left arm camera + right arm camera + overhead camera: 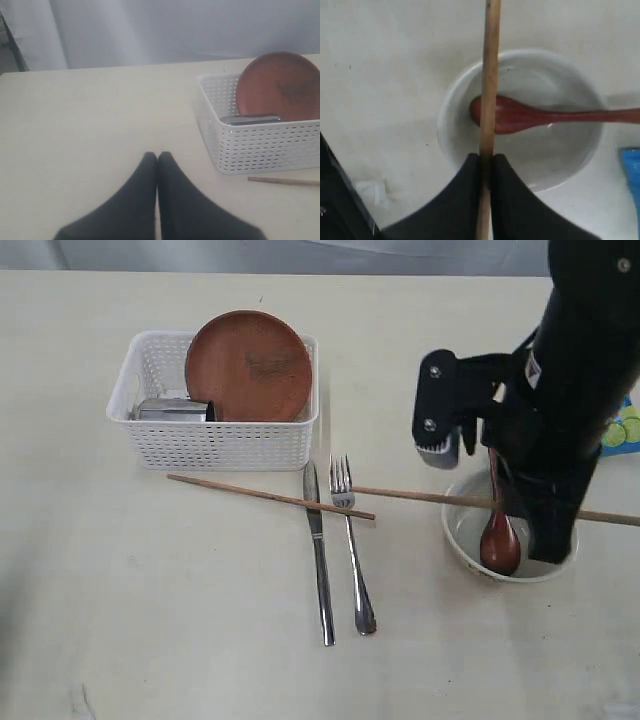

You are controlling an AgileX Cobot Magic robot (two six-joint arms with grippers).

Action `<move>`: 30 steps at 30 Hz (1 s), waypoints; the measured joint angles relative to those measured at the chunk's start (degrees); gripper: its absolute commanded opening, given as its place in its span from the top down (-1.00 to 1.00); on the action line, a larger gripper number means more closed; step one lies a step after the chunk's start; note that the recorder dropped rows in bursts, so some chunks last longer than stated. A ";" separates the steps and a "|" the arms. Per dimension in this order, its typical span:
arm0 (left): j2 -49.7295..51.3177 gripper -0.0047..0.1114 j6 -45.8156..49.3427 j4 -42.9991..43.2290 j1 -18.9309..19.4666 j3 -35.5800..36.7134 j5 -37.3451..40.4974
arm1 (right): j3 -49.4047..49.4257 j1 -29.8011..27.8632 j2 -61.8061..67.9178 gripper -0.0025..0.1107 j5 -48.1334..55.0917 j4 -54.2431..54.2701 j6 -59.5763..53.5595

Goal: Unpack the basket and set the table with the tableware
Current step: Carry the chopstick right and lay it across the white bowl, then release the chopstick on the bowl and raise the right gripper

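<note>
My right gripper [486, 159] is shut on a wooden chopstick [490, 75] and holds it level over the cream bowl [462, 536]. The dark wooden spoon [499, 540] lies in that bowl [545, 165]. The other chopstick [270, 496] rests on the table in front of the white basket [215, 445], crossing the steel knife [320, 560] and fork [350, 540]. The brown wooden plate [248, 365] leans inside the basket beside the steel cup [172, 409]. My left gripper [158, 155] is shut and empty, over bare table to one side of the basket [260, 145].
A blue chip bag [625, 430] lies at the table's right edge, behind my right arm. The right arm's black body hangs over the bowl and hides part of it in the exterior view.
</note>
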 measured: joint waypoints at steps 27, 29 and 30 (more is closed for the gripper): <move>0.00 0.92 0.00 0.00 0.00 0.00 0.00 | 12.16 -7.25 0.02 0.96 -18.47 -5.78 -3.81; 0.00 0.92 0.00 0.00 0.00 0.00 0.00 | 13.02 -7.25 0.14 0.88 -19.17 -5.87 -3.84; 0.00 0.92 0.00 0.00 0.00 0.00 0.00 | 13.34 -7.25 0.14 0.81 -19.47 -5.87 -3.84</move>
